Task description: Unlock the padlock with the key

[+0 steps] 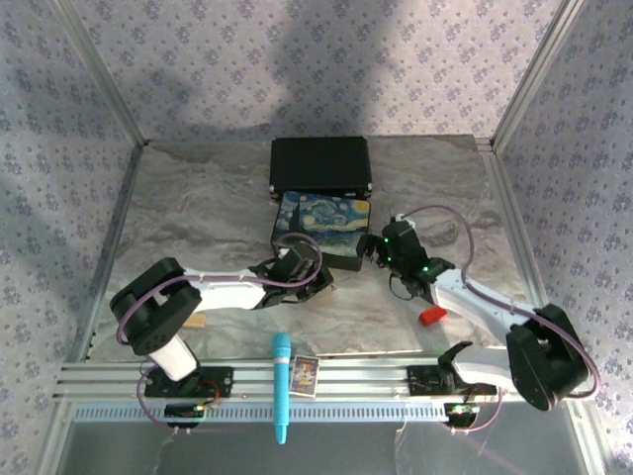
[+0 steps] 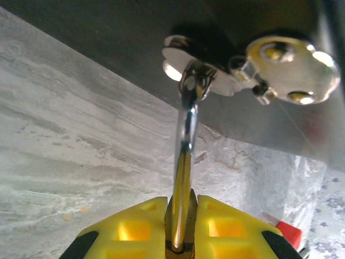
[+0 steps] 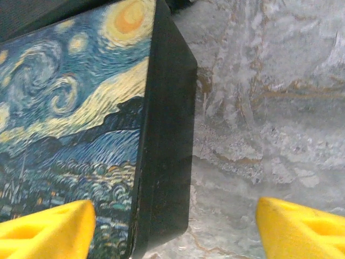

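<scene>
**Left claw clamped on the padlock at the painted box, right claw spread wide**

The left gripper [image 2: 182, 200] has its yellow fingers [image 2: 232, 226] pressed together on a slim piece of metal. It is brassy down between the pads and silver farther out. I take this for the padlock [image 2: 183, 162] seen edge-on, with its shackle pointing away from the wrist, though the body is mostly hidden in the grip. At the shackle's far end sits the box's latch, a shiny silver clover-shaped plate. A second plate like it lies just to its left, and both are close under a dark wall. I cannot tell whether any key is in the lock.

From above, that arm reaches across the marbled table [image 1: 198, 218] to the middle of the painted box's near side, so the padlock is there. The box lies just in front of a black case [image 1: 319, 163].

The right gripper [image 3: 175, 226] is at the box's right side with its fingers far apart and gripping nothing. One yellow tip hangs over the swirling blue-and-yellow lid and the other over bare table, with the box's black side wall between them. I cannot tell whether either tip touches.

A small red block [image 1: 431, 317] lies near the right arm. A teal pen [image 1: 282, 386] and a little card [image 1: 305, 376] rest on the rail at the near edge.
</scene>
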Controlling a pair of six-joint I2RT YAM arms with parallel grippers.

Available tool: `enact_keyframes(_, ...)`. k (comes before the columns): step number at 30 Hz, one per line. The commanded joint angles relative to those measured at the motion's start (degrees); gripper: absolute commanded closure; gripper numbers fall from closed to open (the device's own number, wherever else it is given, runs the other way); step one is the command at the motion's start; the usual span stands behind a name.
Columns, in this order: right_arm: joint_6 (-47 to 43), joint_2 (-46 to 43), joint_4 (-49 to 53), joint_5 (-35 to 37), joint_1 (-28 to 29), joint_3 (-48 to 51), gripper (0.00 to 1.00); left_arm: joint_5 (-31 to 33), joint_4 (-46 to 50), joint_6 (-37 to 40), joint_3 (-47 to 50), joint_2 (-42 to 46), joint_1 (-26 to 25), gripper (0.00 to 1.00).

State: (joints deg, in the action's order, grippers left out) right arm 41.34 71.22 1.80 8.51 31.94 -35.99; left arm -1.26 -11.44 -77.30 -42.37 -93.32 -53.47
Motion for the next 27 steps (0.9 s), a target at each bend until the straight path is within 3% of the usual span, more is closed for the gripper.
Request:
enact_keyframes(1, -1.35, 4.22, 2.77, -1.15, 0.04, -3.83, 0.28, 1.57, 10.36, 3.56, -1.09, 0.19, 1.6, 1.0)
enact_keyframes(5, -3.23, 9.32, 5.91, -0.86, 0.58, -6.6, 0.35, 5.62, 18.18, 8.23, -3.32, 0.24, 1.86, 0.98)
enact_keyframes(14, -4.7, 14.92, 8.26, -1.4, 0.76, -8.96, 0.47, 13.02, 24.32, 14.72, -5.03, -0.81, 2.1, 0.88)
enact_keyframes(17, -4.78, 15.44, 8.11, -1.97, 0.85, -9.16, 0.49, 15.57, 27.69, 17.09, -7.37, -1.76, 1.77, 0.87)
enact_keyframes(21, -4.82, 15.77, 7.9, -2.33, 0.71, -9.28, 0.49, 23.96, 37.13, 20.43, -12.73, -3.38, 0.05, 0.81)
enact_keyframes(27, -4.6, 16.79, 7.23, -3.59, 0.32, -9.17, 0.5, 25.46, 39.46, 22.32, -14.81, -6.12, -0.34, 0.77)
